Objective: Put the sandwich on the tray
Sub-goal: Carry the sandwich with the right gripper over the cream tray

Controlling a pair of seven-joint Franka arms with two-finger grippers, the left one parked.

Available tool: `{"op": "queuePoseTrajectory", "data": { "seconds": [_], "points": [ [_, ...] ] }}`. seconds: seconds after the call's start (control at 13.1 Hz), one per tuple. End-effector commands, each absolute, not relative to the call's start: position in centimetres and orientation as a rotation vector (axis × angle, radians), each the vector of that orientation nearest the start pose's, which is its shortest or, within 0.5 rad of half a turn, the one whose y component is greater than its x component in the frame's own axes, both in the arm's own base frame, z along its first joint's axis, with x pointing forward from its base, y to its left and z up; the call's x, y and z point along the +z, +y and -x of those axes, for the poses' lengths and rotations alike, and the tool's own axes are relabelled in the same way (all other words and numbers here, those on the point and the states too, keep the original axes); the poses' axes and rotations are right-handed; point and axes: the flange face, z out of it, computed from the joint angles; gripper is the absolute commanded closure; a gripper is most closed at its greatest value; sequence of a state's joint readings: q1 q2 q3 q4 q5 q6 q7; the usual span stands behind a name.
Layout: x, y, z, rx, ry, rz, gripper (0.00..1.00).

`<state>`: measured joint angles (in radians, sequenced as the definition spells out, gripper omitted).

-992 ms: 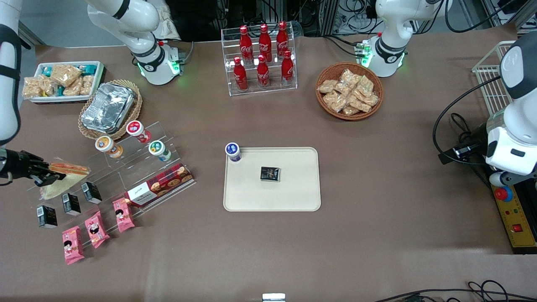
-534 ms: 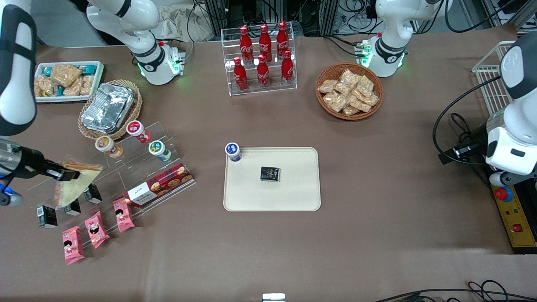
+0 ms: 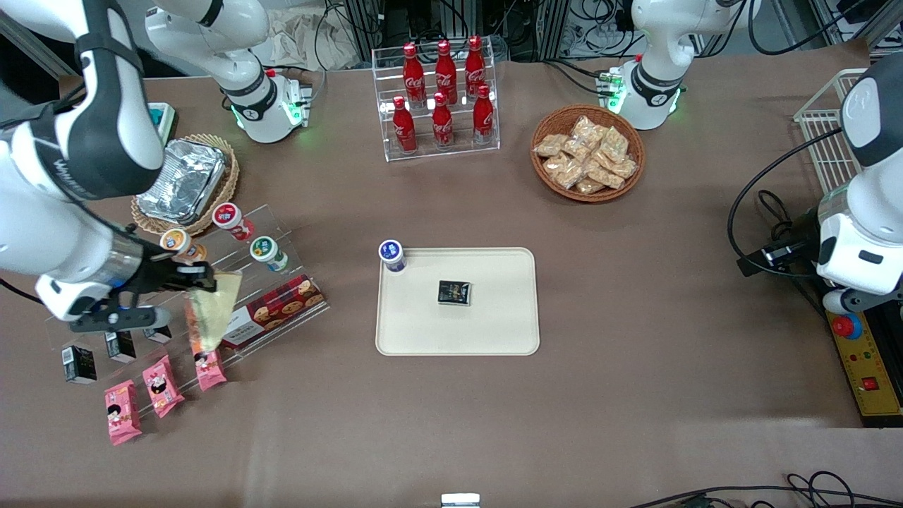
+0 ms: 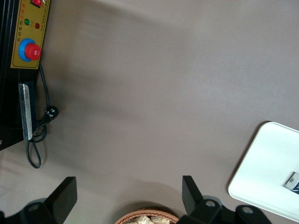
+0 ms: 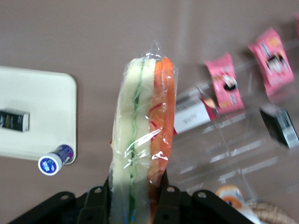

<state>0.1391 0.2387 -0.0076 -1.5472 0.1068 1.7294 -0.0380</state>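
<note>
The sandwich, a wrapped wedge of pale bread with an orange and green filling edge, hangs above the clear acrylic display stand at the working arm's end of the table. My right gripper is shut on its thick end, one finger on each flat side. The cream tray lies flat in the middle of the table, well apart from the sandwich. On the tray rest a small dark packet and a blue-lidded cup at one corner.
Under the sandwich lie a biscuit box, pink snack packets, small dark cartons and lidded cups. A foil container in a basket, a cola bottle rack and a snack basket stand farther from the camera.
My gripper has carried the sandwich up off the display stand and sideways toward the tray. The sandwich has swung so its point hangs down.
</note>
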Motion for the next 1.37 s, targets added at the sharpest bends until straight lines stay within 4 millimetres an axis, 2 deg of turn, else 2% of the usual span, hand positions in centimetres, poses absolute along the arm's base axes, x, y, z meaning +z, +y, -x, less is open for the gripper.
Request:
{"op": "queuePoseTrajectory", "data": {
  "seconds": [0.0,0.08,0.15,0.38,0.61,1.07,1.3],
  "points": [
    [49.9,13.2,-62.9,0.023,-0.599,3.021,0.63],
    [49.4,15.4,-63.0,-0.009,-0.773,3.044,0.63],
    [49.1,18.8,-62.8,-0.058,-0.974,3.043,0.63],
    [46.7,26.4,-62.2,-0.148,-1.260,3.024,0.63],
    [42.4,33.3,-61.1,-0.198,-1.540,2.939,0.63],
    [31.6,39.4,-60.7,-0.259,-1.897,2.699,0.63],
    [28.1,40.2,-60.9,-0.298,-1.957,2.654,0.63]
  ]
}}
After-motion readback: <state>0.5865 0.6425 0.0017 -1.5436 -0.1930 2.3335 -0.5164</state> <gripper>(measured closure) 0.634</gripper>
